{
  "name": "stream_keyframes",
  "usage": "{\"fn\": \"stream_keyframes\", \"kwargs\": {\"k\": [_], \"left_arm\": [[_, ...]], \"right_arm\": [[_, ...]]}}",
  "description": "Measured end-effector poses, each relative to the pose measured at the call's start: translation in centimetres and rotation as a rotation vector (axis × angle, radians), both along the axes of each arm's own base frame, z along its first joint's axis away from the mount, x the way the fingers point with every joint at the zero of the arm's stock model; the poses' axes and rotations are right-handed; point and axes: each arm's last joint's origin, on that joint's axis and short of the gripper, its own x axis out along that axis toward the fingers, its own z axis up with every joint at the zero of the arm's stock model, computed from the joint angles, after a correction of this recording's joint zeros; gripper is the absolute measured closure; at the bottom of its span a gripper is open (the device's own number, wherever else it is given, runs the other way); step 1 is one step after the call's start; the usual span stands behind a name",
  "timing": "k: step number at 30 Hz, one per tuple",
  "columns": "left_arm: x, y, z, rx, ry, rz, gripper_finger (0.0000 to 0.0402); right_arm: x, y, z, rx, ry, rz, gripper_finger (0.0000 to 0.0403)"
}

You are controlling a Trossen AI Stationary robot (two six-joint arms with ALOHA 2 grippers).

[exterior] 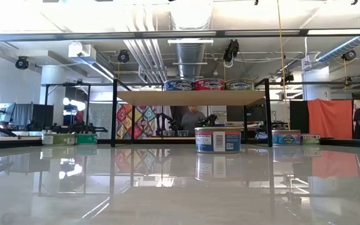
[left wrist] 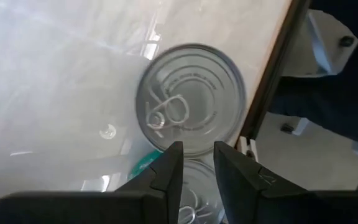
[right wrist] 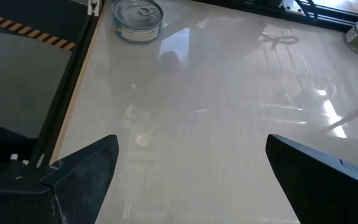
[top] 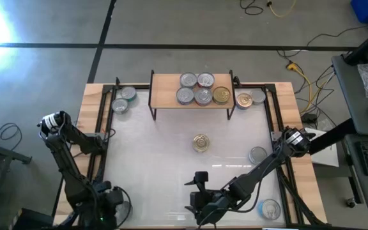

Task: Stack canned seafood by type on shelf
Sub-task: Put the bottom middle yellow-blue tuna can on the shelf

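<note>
The shelf [top: 192, 91] stands at the table's [top: 152, 160] far edge and carries five tins [top: 203, 96]. One gold-topped tin [top: 200, 142] sits alone mid-table; further tins lie at both far corners and along the right edge. Left tool [left wrist: 196, 163]: fingers nearly pressed together, holding nothing. Right tool [right wrist: 191, 171]: spread wide, near edge
</note>
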Motion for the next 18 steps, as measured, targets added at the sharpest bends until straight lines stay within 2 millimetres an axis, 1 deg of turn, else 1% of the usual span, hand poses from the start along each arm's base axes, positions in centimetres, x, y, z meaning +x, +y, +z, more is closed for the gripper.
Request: {"fn": "stream_keyframes", "kwargs": {"k": [10,12,14,16,18], "left_arm": [[0.6,0.0,0.1,-0.019,-0.018,0.013,0.0326],[0.8,0.5,0.0,0.013,-0.008,0.027,0.0326],[1.0,1.3,-0.2,0.085,-0.007,0.038,0.0326],[1.5,1.6,-0.2,0.112,-0.031,0.015,0.0329],[2.1,1.3,0.0,0.063,-0.050,-0.038,0.0338]], "right_arm": [[-0.2,-0.2,-0.3,-0.038,0.037,0.008,0.0003],[-0.3,-0.3,-0.3,-0.041,0.045,0.006,0.0003],[-0.2,-0.3,-0.3,-0.042,0.045,0.006,0.0003],[-0.2,-0.3,-0.3,-0.040,0.045,0.005,0.0003],[-0.3,-0.3,-0.4,-0.034,0.048,-0.001,0.0003]]}}
